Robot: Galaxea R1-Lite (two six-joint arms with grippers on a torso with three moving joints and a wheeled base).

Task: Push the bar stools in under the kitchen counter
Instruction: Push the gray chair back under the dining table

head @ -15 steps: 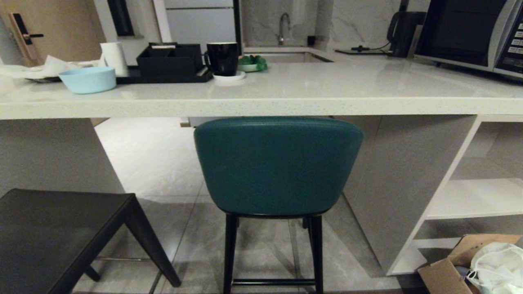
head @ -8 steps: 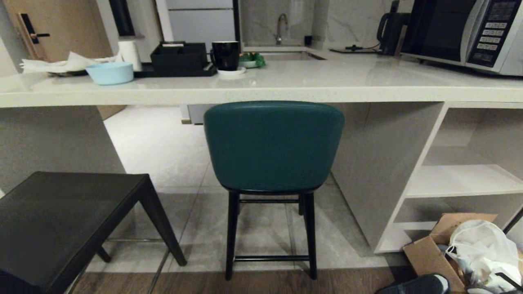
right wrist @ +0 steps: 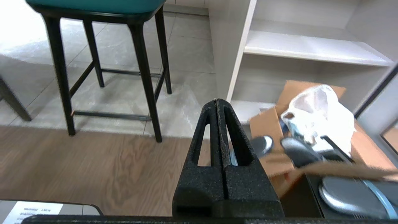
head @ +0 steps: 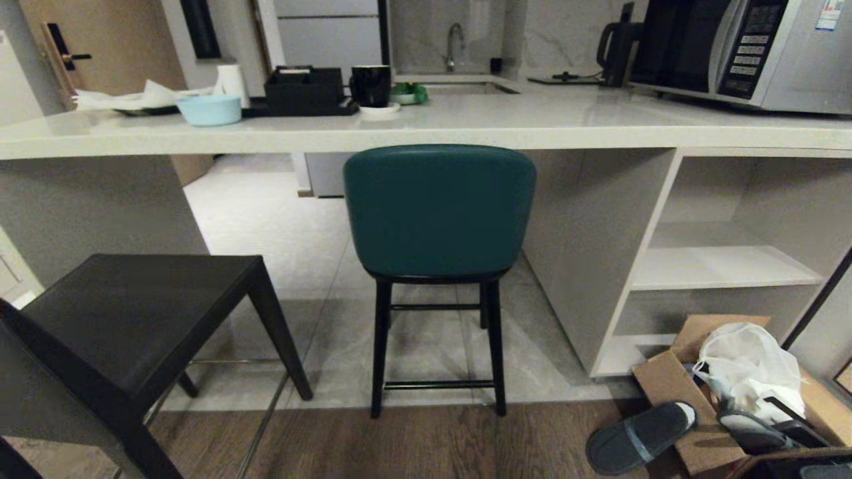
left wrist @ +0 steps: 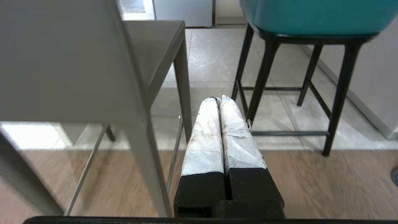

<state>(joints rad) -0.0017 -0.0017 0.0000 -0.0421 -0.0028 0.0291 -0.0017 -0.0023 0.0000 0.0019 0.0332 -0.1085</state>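
Note:
The teal bar stool [head: 439,213] stands with its curved back just below the edge of the pale kitchen counter [head: 466,130], its black legs on the grey tiles. The dark bar stool [head: 133,313] stands to its left, nearer to me and out from the counter. Neither gripper shows in the head view. In the left wrist view my left gripper [left wrist: 217,99] is shut and empty, hanging low between the dark stool [left wrist: 62,56] and the teal stool [left wrist: 311,15]. My right gripper [right wrist: 216,100] is also shut and empty, to the right of the teal stool's legs [right wrist: 146,77].
A cardboard box [head: 672,392] with a white bag [head: 745,366] and a slipper [head: 639,436] lie on the floor at the right, before the open white shelves [head: 719,266]. On the counter stand a microwave [head: 752,46], a blue bowl [head: 210,110] and a black mug [head: 371,85].
The whole head view has drawn back from the counter: both stools look smaller, and wooden floor has come into sight, and the box and the slipper show more fully. The stools themselves have not moved.

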